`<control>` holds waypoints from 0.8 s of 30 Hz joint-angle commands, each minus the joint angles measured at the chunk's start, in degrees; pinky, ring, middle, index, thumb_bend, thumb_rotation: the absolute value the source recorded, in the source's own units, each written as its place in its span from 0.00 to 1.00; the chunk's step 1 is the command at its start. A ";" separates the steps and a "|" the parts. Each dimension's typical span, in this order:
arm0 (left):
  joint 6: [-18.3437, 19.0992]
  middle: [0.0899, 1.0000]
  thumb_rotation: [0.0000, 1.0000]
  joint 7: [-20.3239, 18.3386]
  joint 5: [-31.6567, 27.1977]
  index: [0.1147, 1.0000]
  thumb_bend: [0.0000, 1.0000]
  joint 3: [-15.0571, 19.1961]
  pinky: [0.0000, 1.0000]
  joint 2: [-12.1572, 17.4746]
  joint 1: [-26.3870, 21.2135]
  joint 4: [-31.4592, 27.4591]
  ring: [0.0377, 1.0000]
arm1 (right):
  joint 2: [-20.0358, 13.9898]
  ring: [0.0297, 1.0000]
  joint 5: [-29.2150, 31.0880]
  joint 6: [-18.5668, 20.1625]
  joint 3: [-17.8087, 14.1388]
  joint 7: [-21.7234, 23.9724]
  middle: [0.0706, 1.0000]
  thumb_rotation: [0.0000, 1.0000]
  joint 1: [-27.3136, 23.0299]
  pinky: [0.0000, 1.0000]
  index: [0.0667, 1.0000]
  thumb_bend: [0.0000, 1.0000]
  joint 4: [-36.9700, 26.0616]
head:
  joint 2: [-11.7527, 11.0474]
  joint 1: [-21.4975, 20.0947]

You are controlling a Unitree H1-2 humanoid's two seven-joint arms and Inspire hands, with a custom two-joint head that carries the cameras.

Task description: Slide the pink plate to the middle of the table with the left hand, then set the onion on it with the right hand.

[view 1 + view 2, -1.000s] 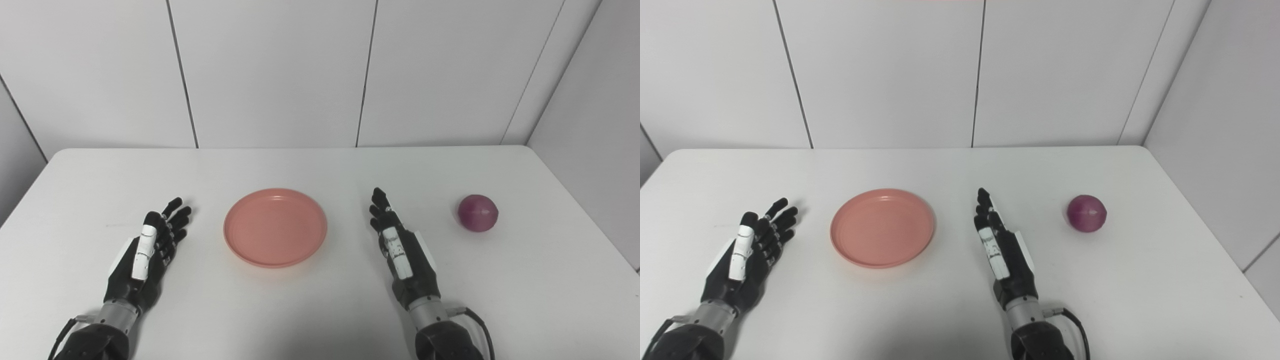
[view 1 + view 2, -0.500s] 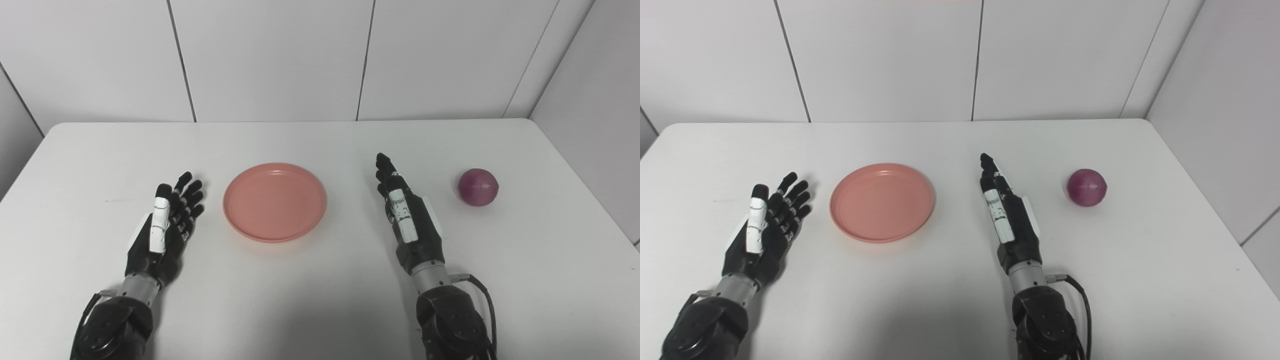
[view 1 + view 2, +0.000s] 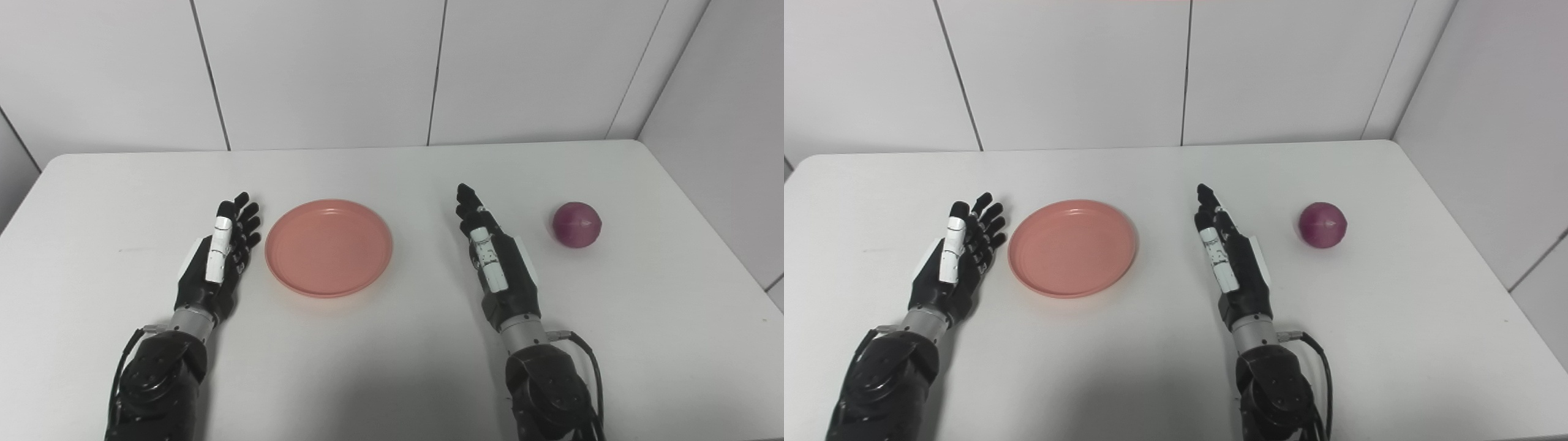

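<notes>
A round pink plate [image 3: 329, 247] lies flat on the white table [image 3: 392, 343], a little left of its middle. My left hand [image 3: 217, 257] is open and empty just left of the plate's rim, a narrow gap away, fingers stretched forward. A purple onion [image 3: 576, 225] sits at the table's right. My right hand [image 3: 497, 263] is open and empty between plate and onion, fingers straight, well apart from both. In the right eye view the plate [image 3: 1072, 247], the onion [image 3: 1322, 225], the left hand [image 3: 957, 257] and the right hand [image 3: 1230, 260] show the same.
White wall panels [image 3: 324, 67] stand behind the table, and a side wall [image 3: 729, 122] runs close along its right edge. A black cable [image 3: 582, 355] loops by my right wrist.
The camera tilted and shifted, so the whole picture moved. My left hand has moved forward and right, close to the plate's left rim. The right hand, plate and onion have kept their places.
</notes>
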 commanded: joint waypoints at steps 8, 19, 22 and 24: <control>-5.15 0.99 1.00 0.44 1.12 0.99 0.71 0.97 1.00 1.28 -4.11 2.88 1.00 | -6.63 1.00 3.04 2.64 -7.54 -0.36 1.00 0.97 -6.14 1.00 1.00 0.69 -6.84 | -1.20 -2.08; -11.35 0.99 1.00 -2.92 -0.42 1.00 0.72 1.95 1.00 3.45 -5.96 9.44 1.00 | -14.69 1.00 -7.78 9.94 -9.36 -1.74 0.98 0.94 -6.69 1.00 0.98 0.77 -9.75 | -3.54 -12.29; -13.03 0.99 1.00 -3.42 -0.26 1.00 0.73 2.07 1.00 3.79 -6.49 11.35 1.00 | -15.81 0.99 -11.14 11.99 -9.12 -1.78 0.97 0.93 -6.96 0.99 0.97 0.78 -10.35 | -4.00 -13.58; -13.87 0.98 1.00 -3.56 -0.25 0.99 0.74 2.16 1.00 4.00 -6.65 12.50 1.00 | -17.50 0.96 -14.76 11.69 -8.79 -2.05 0.94 0.90 -7.17 0.95 0.95 0.76 -9.77 | -4.49 -14.90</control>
